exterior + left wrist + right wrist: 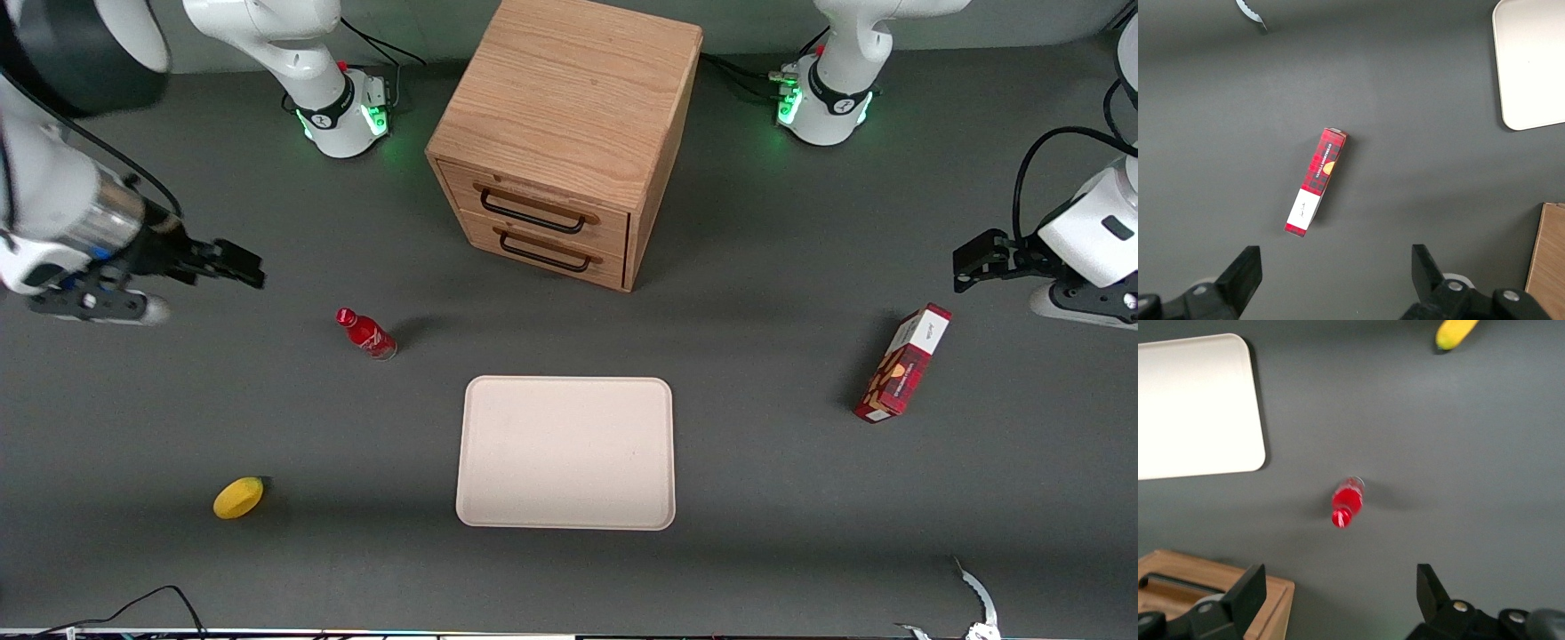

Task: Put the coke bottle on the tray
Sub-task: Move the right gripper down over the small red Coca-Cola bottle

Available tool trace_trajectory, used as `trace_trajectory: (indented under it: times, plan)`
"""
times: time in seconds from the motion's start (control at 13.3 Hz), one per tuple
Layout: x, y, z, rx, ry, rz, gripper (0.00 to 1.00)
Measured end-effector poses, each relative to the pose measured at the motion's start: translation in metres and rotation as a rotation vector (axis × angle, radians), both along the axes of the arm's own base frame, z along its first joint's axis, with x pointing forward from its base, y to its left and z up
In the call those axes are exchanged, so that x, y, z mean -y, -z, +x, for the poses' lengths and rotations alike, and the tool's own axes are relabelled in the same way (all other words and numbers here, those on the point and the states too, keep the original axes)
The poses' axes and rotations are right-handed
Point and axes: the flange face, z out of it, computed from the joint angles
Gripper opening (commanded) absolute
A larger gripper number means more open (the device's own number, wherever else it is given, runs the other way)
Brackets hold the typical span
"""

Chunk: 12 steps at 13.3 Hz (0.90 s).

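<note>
1. The hand (233, 260) hangs above the surface (756, 356) at the left edge of the front view, fingers spread apart and holding nothing. It is well apart from the coke bottle (365, 333).
2. The coke bottle stands upright on the surface, left of centre in the front view, between the hand and the tray (566, 452). It touches neither. From the right wrist camera it is seen from above (1347, 500), with the two spread fingers (1245, 600) in view.
3. The tray lies flat at lower centre of the front view, nearer the front camera than the wooden cabinet (569, 133), with nothing on it.
4. A yellow fruit (238, 497) rests at lower left of the front view.
5. A red-and-white carton (902, 363) lies toward the parked arm's end of the surface.
</note>
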Motion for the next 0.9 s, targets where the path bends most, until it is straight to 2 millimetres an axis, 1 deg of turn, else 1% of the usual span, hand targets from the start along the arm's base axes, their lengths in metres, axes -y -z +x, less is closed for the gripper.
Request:
trace_trajectory:
  times: [0.07,0.22,0.3,0.38,0.45,0.53,0.6,0.67,0.75,0.82,0.9]
  plan:
    - [-0.008,0.034,0.001,0.01,0.02,0.003,1.0]
    - [-0.025,0.106,-0.006,0.031,0.053,0.007,1.0]
    - [-0.028,0.139,-0.013,0.044,0.06,0.009,1.0]
    - [-0.029,0.167,-0.021,0.054,0.063,0.01,1.0]
    - [-0.027,0.188,-0.029,0.061,0.066,0.011,1.0]
    - [-0.025,0.203,-0.035,0.063,0.07,0.009,1.0]
    - [-0.024,0.211,-0.04,0.058,0.077,0.007,0.94]
    - [-0.023,0.214,-0.042,0.051,0.087,0.005,0.77]
    - [-0.024,0.214,-0.043,0.05,0.091,0.005,0.48]
    - [-0.025,0.214,-0.043,0.05,0.086,0.002,0.16]
    - [-0.026,0.215,-0.044,0.051,0.08,-0.002,0.0]
